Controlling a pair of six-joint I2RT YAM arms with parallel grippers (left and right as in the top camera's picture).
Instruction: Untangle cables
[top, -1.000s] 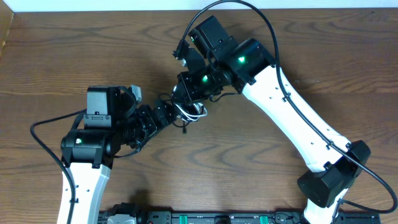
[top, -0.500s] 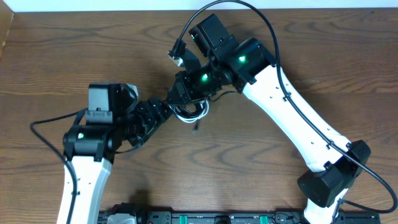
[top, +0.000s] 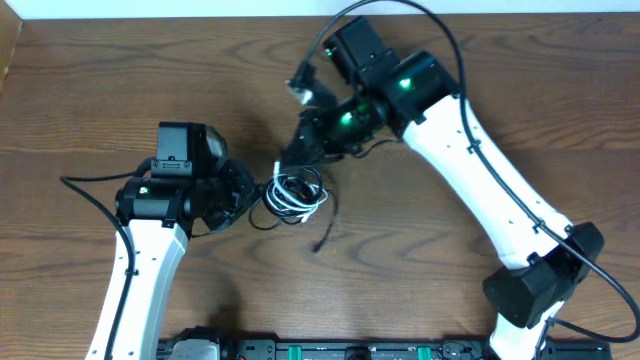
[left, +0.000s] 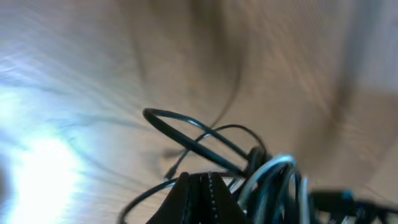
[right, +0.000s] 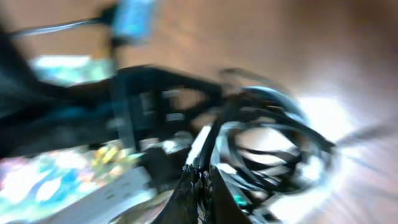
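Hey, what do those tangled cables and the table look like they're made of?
Cables: likely rubber or plastic sheathing, mostly black, one white, with a slight sheen; they bend into loose loops. Table: wood or wood-look laminate, brown with visible grain, fairly matte; can't tell which.

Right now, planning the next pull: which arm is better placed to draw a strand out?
Probably left: left claw grips the cables' side, free to back away; right claw hangs over them.
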